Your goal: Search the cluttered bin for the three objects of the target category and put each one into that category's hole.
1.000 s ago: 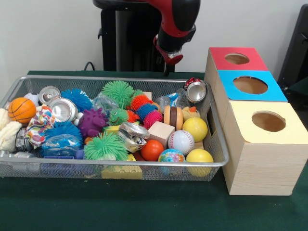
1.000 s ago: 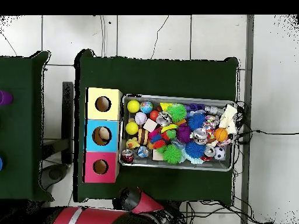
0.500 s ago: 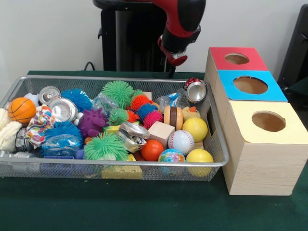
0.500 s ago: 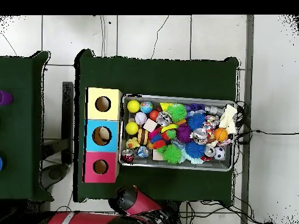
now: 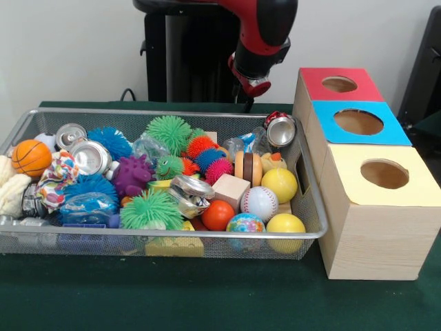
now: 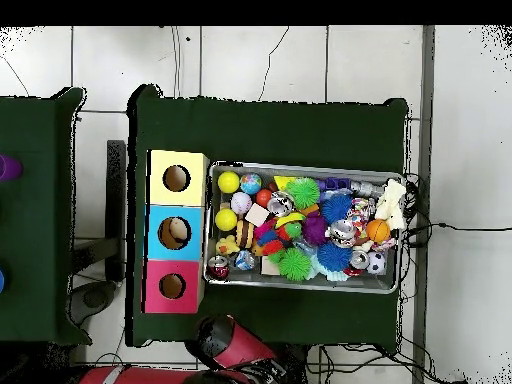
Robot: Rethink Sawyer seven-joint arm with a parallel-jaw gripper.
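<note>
wire bin point(image 5: 172, 238) long axis runs left-right in front view, beside boxes point(image 5: 375, 207)

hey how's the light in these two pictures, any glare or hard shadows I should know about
Front view: even, soft light; bright glints on the crushed cans, only a faint shadow under the wire bin on the green cloth, and the boxes' holes read dark. Overhead view: flat light, pale floor nearly washed out, bin contents small but distinct, no hard shadows.
</note>
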